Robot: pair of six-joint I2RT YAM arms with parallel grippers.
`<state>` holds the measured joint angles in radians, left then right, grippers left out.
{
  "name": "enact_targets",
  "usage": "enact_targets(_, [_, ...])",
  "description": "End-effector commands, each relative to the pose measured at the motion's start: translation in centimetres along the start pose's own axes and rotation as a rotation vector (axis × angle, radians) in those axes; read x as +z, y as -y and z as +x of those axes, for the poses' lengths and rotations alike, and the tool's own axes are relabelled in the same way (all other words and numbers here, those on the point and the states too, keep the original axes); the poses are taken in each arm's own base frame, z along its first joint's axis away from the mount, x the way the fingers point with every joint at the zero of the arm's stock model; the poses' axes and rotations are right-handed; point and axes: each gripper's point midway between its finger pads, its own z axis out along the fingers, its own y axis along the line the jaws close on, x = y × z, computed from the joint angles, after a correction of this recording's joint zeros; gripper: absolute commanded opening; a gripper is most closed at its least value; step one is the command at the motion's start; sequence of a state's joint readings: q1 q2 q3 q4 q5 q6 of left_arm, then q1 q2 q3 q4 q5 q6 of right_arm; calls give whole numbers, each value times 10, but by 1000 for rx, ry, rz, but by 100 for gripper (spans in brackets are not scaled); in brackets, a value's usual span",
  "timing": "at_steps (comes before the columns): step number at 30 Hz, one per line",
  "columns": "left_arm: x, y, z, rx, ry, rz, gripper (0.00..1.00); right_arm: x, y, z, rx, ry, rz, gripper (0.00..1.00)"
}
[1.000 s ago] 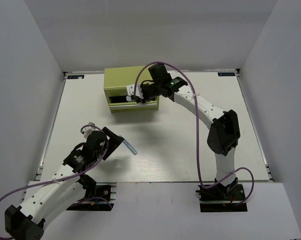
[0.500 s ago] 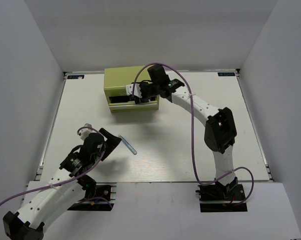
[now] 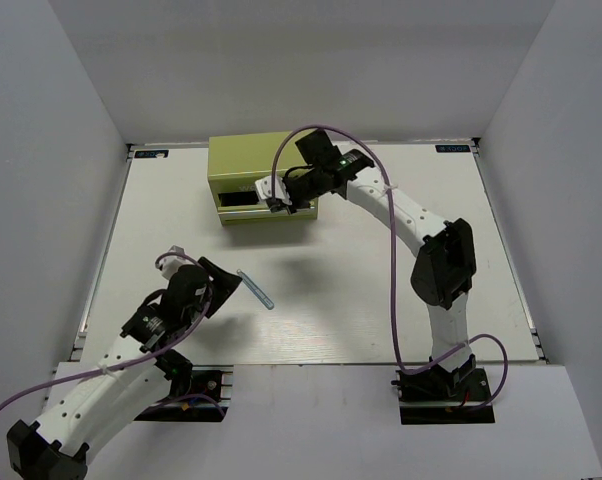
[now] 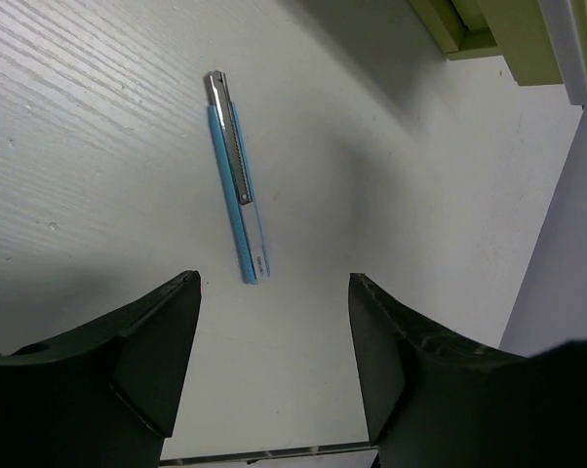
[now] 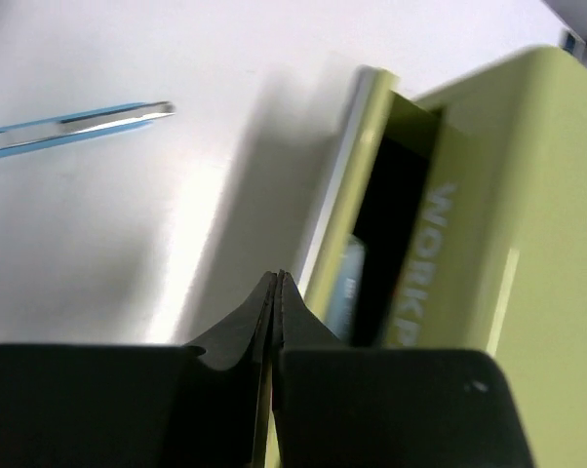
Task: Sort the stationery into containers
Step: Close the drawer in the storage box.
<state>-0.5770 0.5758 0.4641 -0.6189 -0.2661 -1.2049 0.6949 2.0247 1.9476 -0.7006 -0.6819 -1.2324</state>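
A thin blue utility knife with a metal blade channel lies flat on the white table (image 3: 381, 290). In the left wrist view the knife (image 4: 237, 185) sits just beyond my left gripper (image 4: 274, 285), whose jaws stand open and empty, short of its near end. The olive-green cabinet (image 3: 256, 160) stands at the back, with one front drawer (image 3: 239, 200) pulled out. My right gripper (image 3: 274, 203) hangs at the drawer's right end, shut on nothing (image 5: 276, 278). A light blue stick (image 5: 350, 288) shows inside the dark drawer slot. Other stationery is out of view.
White walls enclose the table on three sides. The cabinet's lettered front (image 5: 425, 263) is close to my right fingers. The right arm (image 3: 421, 230) arches over the table's right half.
My right gripper's jaws have shut and it has shifted slightly along the drawer front. My left gripper pulled back a little from the knife and its jaws narrowed somewhat. The knife stayed put.
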Motion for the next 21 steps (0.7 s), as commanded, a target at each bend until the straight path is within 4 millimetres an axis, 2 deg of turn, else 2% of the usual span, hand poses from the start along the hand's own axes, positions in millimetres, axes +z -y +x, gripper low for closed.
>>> enact_targets(1, [4,5,3,-6,-13,18,72,7,-50,-5,30,-9,-193,0])
enact_targets(4, [6,4,5,6,-26,12,72,18,-57,14,49,-69,-211,0])
enact_targets(9, [5,8,8,6,-46,20,78,34,-39,44,84,-155,-142,0])
enact_targets(13, [4,9,7,4,-43,28,81,42,-6,57,127,-200,11,0])
enact_targets(15, [2,10,6,2,-40,36,81,43,2,67,136,-247,68,0])
enact_targets(16, [4,6,8,4,-44,27,81,39,23,71,135,-280,170,0])
enact_targets(18, [2,11,6,-10,-36,46,81,37,34,79,139,-306,220,0])
enact_targets(19, [4,6,8,-8,-40,36,82,32,47,83,144,-338,285,0])
enact_targets(21, [3,15,5,-17,-26,73,82,31,63,86,135,-342,347,0])
